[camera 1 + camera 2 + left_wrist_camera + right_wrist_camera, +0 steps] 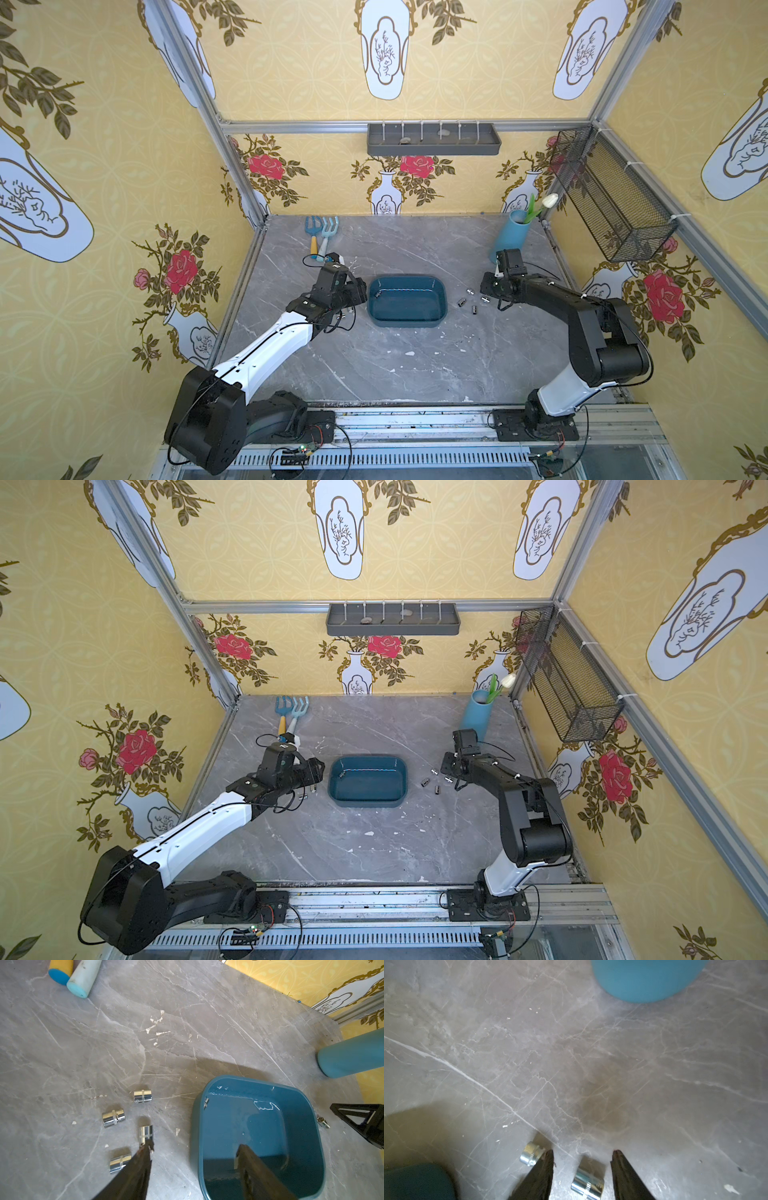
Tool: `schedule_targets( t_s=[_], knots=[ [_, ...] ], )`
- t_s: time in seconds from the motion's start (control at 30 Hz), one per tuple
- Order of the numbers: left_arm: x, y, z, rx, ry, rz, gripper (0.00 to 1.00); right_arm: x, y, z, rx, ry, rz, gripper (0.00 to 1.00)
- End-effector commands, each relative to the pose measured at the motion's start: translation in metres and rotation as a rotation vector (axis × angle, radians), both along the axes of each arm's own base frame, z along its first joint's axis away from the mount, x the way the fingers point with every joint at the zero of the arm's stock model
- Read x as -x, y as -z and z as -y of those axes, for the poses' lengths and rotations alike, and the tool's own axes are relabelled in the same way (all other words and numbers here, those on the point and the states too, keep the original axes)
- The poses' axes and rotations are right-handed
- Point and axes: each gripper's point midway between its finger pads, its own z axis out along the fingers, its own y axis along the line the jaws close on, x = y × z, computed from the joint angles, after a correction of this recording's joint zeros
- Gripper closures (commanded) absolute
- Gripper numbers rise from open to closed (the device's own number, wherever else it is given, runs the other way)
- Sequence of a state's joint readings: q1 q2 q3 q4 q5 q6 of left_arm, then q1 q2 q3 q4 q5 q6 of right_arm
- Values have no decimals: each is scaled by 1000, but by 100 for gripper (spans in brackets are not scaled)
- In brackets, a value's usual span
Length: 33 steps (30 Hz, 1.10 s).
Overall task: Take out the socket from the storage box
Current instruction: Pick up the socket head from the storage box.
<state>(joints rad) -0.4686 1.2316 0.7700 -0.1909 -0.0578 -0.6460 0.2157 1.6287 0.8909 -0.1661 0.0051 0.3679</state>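
Chrome socket (587, 1185) lies released inside spread right gripper (583, 1152), left gripper (194, 1145) spread too; next we pinch the remaining socket (377, 294) in storage box (411, 305)

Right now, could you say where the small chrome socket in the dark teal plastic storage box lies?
In both top views the chrome socket lies by the wall of the storage box nearest the left gripper.
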Motion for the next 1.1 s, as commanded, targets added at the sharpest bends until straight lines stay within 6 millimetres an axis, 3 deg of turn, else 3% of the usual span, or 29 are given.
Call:
schedule_targets(
  t_s=[0.0, 0.57, 1.07],
  knots=[
    [-2, -1, 8, -1, 45, -4, 30, 1, -5, 1, 8, -5, 3, 50],
    [-12, 17, 47, -17, 165, -95, 30, -6, 10, -2, -12, -17, -17, 50],
    [-12, 29, 66, -26, 199, -139, 30, 0, 23, -6, -45, -25, -51, 52]
  ],
)
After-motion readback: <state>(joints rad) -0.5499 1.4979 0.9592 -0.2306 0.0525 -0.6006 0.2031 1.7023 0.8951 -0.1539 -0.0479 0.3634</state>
